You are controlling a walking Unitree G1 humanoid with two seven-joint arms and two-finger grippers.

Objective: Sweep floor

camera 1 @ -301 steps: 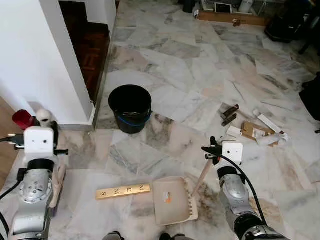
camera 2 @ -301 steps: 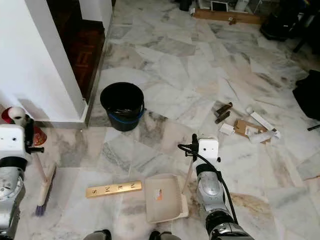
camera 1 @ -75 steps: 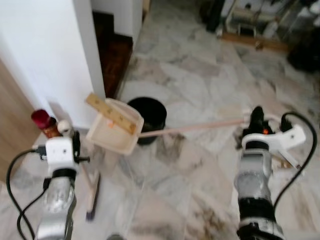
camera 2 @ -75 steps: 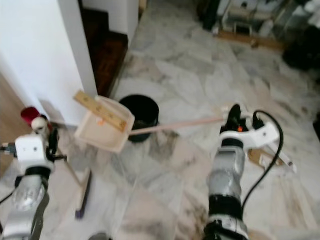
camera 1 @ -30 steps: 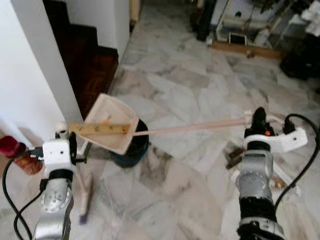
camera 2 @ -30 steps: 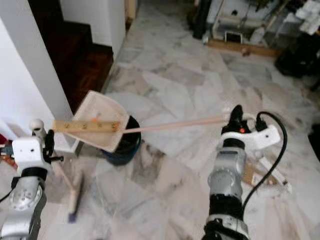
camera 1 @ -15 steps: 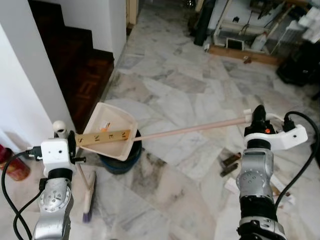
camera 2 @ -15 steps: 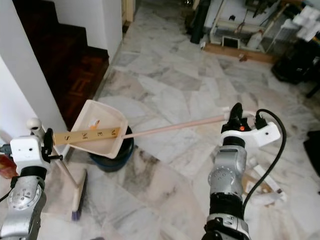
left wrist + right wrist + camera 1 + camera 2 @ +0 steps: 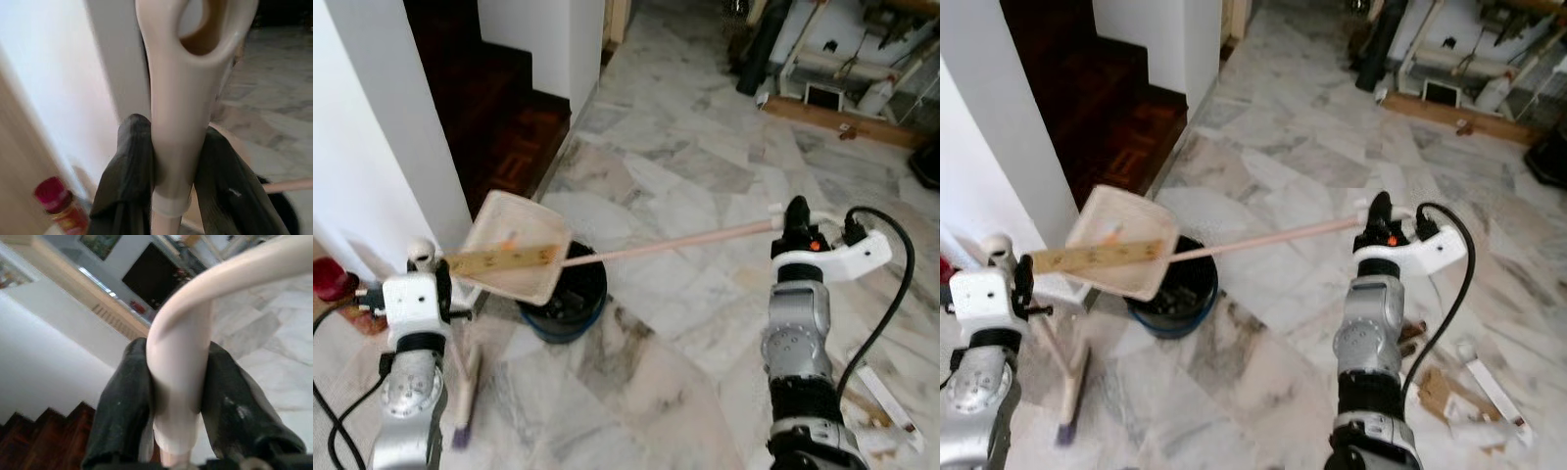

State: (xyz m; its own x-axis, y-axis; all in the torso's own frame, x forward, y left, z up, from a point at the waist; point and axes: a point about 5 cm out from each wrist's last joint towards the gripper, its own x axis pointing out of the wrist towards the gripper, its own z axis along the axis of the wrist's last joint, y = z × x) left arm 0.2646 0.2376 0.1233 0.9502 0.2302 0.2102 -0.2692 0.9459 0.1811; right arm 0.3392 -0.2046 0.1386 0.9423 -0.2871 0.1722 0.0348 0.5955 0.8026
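My right gripper [image 9: 793, 217] is shut on the end of the long pale handle [image 9: 675, 242] of a beige dustpan [image 9: 514, 245]. The pan hangs tilted over a black bucket [image 9: 565, 296]. A lettered wooden strip [image 9: 504, 259] lies across the pan. In the right wrist view, black fingers [image 9: 124, 396] clamp the handle's curved end [image 9: 178, 382]. My left gripper [image 9: 171, 129] is shut on the looped cream top of a broom handle [image 9: 171, 88]. The broom [image 9: 462, 392] stands on the floor beside the bucket, bristles down.
A white wall pillar [image 9: 382, 127] stands at my left, with dark wooden stairs [image 9: 504, 108] behind it. A red bottle [image 9: 328, 279] sits at the wall's foot. Scraps of litter [image 9: 1469, 392] lie on the marble at the right. Boxes and a plank [image 9: 847, 108] line the far side.
Ten seconds ago the dustpan and strip lay on the floor; now they hang over the bucket. In the last second the pan stayed there while my view shifted.
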